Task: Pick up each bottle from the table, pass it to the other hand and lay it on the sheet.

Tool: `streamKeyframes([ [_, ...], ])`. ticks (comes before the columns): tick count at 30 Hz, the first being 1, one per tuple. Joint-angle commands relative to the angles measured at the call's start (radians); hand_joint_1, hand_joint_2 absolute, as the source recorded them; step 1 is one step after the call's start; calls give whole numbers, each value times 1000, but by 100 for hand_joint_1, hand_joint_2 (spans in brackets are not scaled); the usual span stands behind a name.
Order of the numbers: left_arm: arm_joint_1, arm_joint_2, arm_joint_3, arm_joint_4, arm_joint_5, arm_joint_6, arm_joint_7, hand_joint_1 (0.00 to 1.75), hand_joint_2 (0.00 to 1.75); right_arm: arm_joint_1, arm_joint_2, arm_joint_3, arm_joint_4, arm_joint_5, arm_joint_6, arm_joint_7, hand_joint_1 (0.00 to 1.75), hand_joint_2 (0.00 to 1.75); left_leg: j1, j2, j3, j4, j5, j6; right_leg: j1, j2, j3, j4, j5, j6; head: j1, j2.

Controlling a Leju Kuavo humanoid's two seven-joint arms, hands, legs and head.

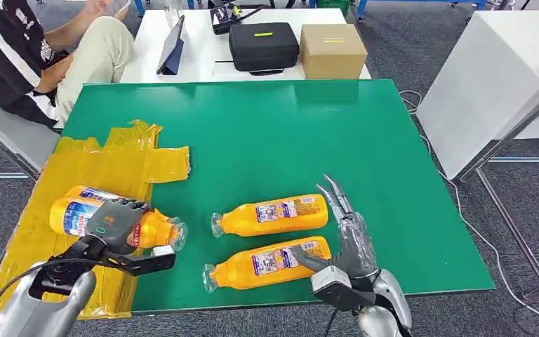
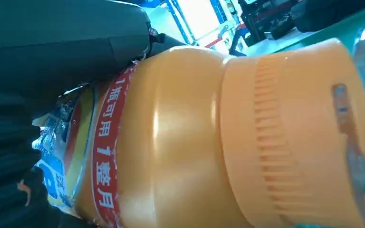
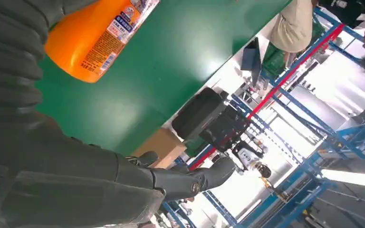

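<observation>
Orange bottle point(image 2: 185, 156) close up, red label band, left hand point(image 2: 43, 52) gripping it

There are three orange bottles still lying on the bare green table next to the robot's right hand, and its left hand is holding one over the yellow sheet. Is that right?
Not quite. The head view shows two bottles on the bare green table beside the right hand, not three: one bottle and a nearer bottle. The rest holds: the left hand grips a bottle at the yellow sheet.

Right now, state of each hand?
Left hand: grips an orange bottle at the yellow sheet.
Right hand: open, fingers spread, thumb above the near bottle, not gripping it.
</observation>
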Motion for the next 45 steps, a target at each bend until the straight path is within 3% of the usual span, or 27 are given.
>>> streamKeyframes([
  [1,-85,-68,5,204,23,10,-5,175,175,-46,-6,31,107,-11,5,-8,0,175,1,-1,3,-2,0,-3,0,-2,4,-2,0,-1,0,0],
  [2,-94,-72,7,223,25,16,-4,175,175,-48,-6,32,107,-10,5,-9,0,175,1,-2,3,-1,0,-2,0,-2,3,-2,0,-1,0,0],
  [3,-108,-78,8,248,25,21,1,154,175,-51,-3,33,108,-9,5,-10,0,175,1,-2,2,-1,0,-2,0,-1,2,-1,0,-1,0,0],
  [4,-119,-82,9,269,24,30,4,63,175,-53,-2,33,108,-7,5,-10,0,175,1,-2,3,-1,0,-4,1,-2,4,-2,0,-1,0,0],
  [5,-125,-84,12,277,25,32,6,0,175,-55,-2,33,108,-6,5,-9,0,175,0,-2,2,-1,0,-2,0,-1,3,-1,0,-1,0,0],
  [24,-159,-120,26,372,6,59,12,0,175,-47,-8,29,105,-7,8,9,0,175,1,-2,5,-1,1,-3,0,0,6,-2,0,-1,0,0],
  [45,-206,-81,-13,284,-36,-23,17,0,175,-51,-4,29,120,-5,14,27,0,175,1,-1,5,0,1,-3,1,0,7,0,0,-1,0,0],
])
